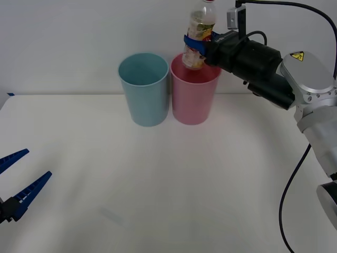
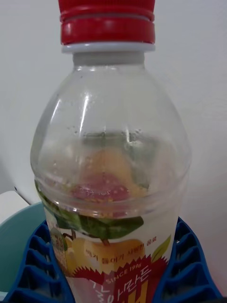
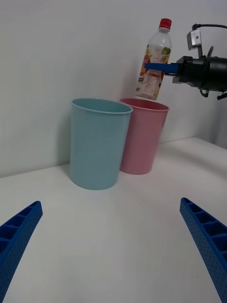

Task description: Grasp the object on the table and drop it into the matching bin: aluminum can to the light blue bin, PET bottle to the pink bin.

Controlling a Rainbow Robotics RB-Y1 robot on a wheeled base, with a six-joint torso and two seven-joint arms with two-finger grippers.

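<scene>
Item: PET bottle (image 1: 199, 37), small, clear, red screw cap, pale label with pink-orange fruit print. It is hanging in the air directly over the mouth of the pink bin (image 1: 194, 97), tilted slightly, base just above the rim and not touching it. It appears empty, so it is likely handling as very light; the thin wall is probably yielding under a squeeze, and the smooth plastic could be slipping if held loosely. The labelled mid-body, below the shoulder, is serving as the sensible place to take hold.

Item: right claw (image 1: 196, 43). Its blue ribbed fingers (image 2: 189, 270) are pinching the bottle on both sides at the label band. The right arm is reaching across from the right side of the table toward the far edge, forearm roughly level, wrist facing the bottle side-on.

Item: light blue bin (image 1: 144, 97). It is standing just beside the pink bin near the far edge of the table (image 1: 168, 184), the two rims almost touching.

Item: left claw (image 1: 16, 184). It is idling low at the near left corner, fingers spread, holding nothing.

Status: the bottle is sitting in position for release; letting go from here looks likely to land it in the pink bin.
</scene>
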